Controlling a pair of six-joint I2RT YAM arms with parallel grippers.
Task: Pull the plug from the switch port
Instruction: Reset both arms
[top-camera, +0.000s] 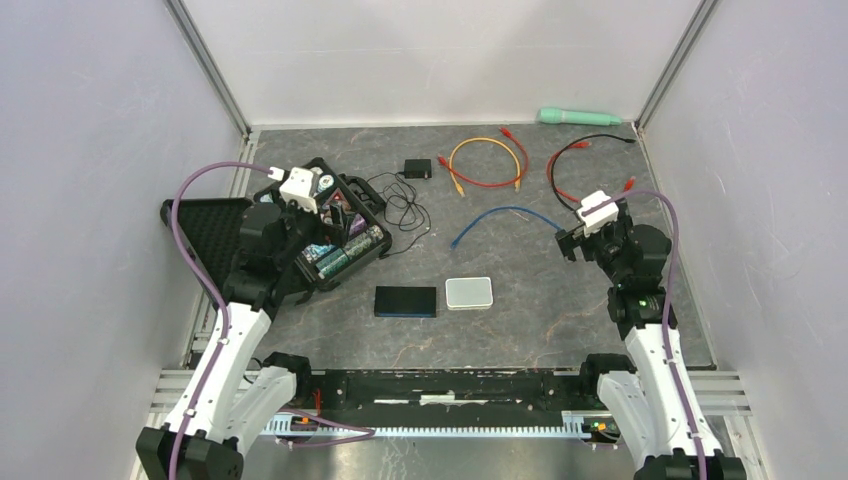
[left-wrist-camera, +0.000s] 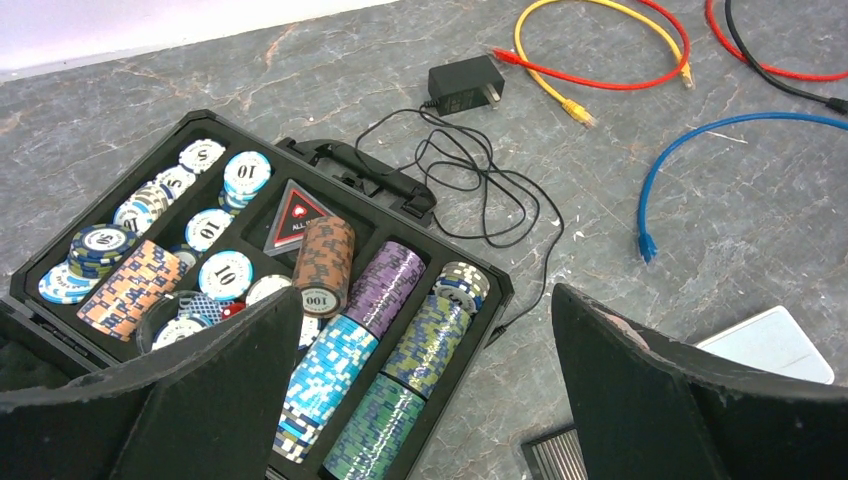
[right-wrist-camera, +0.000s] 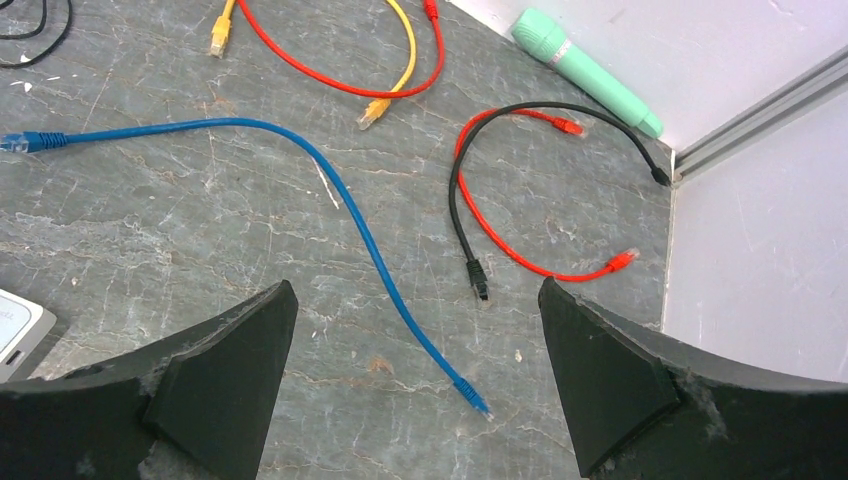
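Top external view alone shows both arms and the black switch box (top-camera: 405, 300) beside one pale box (top-camera: 468, 292) mid-bench, any plug in it hidden, five loose cables, one adapter (top-camera: 417, 167), left wrist view best shows chip stacks (left-wrist-camera: 385, 290), left tool (left-wrist-camera: 425, 300) and right tool (right-wrist-camera: 415, 300) both spread apart, holding nothing

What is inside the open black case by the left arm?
Rows of poker chips and a triangular marker fill the case. Its near corner is hidden behind the left gripper.
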